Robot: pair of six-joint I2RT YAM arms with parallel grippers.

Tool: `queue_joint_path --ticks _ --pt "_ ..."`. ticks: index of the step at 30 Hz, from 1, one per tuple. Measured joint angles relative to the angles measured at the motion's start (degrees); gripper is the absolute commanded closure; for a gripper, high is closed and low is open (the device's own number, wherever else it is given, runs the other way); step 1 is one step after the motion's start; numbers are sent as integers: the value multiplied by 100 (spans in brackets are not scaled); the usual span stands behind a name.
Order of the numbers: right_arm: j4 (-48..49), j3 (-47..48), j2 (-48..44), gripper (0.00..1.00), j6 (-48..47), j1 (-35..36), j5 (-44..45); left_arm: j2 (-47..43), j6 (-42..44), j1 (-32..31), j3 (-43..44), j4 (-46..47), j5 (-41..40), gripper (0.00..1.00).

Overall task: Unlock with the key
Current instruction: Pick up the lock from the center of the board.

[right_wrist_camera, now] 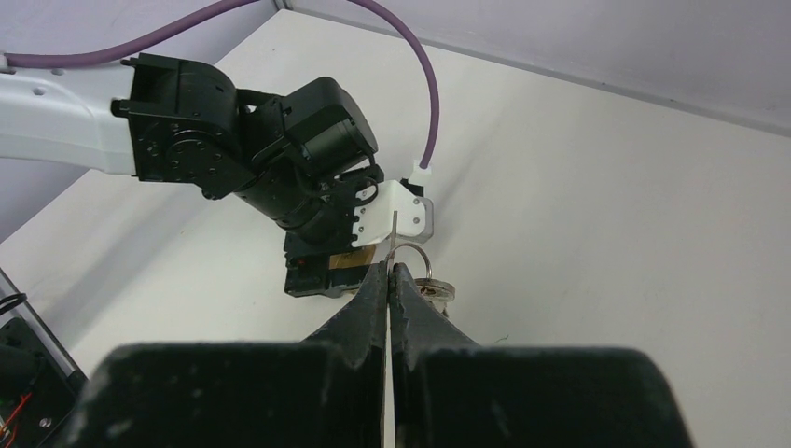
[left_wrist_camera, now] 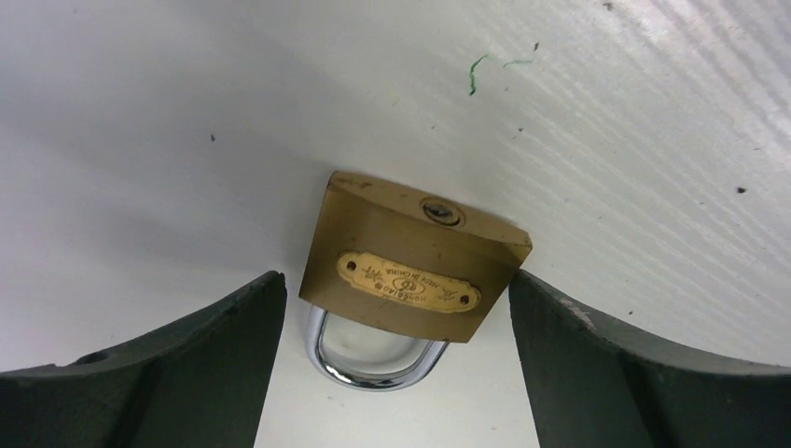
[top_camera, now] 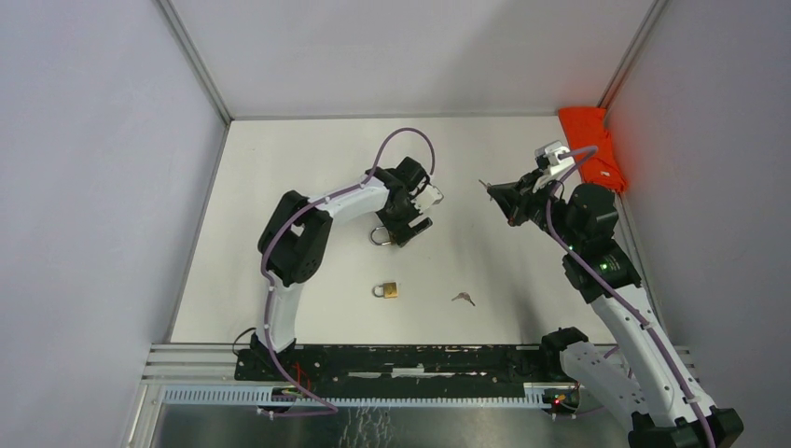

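Holding a small silver key (right_wrist_camera: 395,231) by its head, the right gripper (right_wrist_camera: 390,273) is clenched tight. The thin blade sticks out past its fingertips, and a second key on a ring (right_wrist_camera: 435,287) hangs just beside them. Ahead of it, well apart across the white bench (top_camera: 466,243), the left gripper (top_camera: 413,217) is about to grasp a squat brass padlock (left_wrist_camera: 410,271) by its sides. In the left wrist view the keyhole (left_wrist_camera: 440,212) sits on the end of the body farthest from that gripper's palm and the steel shackle (left_wrist_camera: 373,366) nearest it, with the lock lying flat on the bench, across the fingers. The blade points roughly toward the left gripper, but I cannot tell whether it lines up with the keyhole. The next move, I judge, falls to the left arm: closing its gripper on the padlock. Another brass padlock (top_camera: 386,290) and a loose key (top_camera: 463,299) lie on the bench below both grippers in the top view.
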Motion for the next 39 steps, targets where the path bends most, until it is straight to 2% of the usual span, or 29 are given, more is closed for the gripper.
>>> queue_joint_path --ticks 4,12,13,18,20,23,27,32,39 --pt "-13 24 4 100 0 0 0 122 15 31 149 -57 297 13" --pt "-28 57 94 100 0 0 0 131 13 83 107 -46 562 30" --pt "-33 68 111 100 0 0 0 131 11 87 107 -46 564 35" --pt "-48 111 127 100 2 0 17 131 11 103 107 -46 568 72" --pt "-48 111 146 100 2 0 28 131 11 105 107 -46 573 82" --pt "-48 111 247 100 4 0 90 111 2 105 90 -20 570 90" --pt "-70 111 463 100 24 0 234 -197 -11 109 -334 348 557 91" --pt "-166 144 487 100 22 0 592 -767 -11 120 -579 289 553 91" --pt "-254 243 535 100 48 -2 691 -2173 -9 138 -503 273 1021 91"
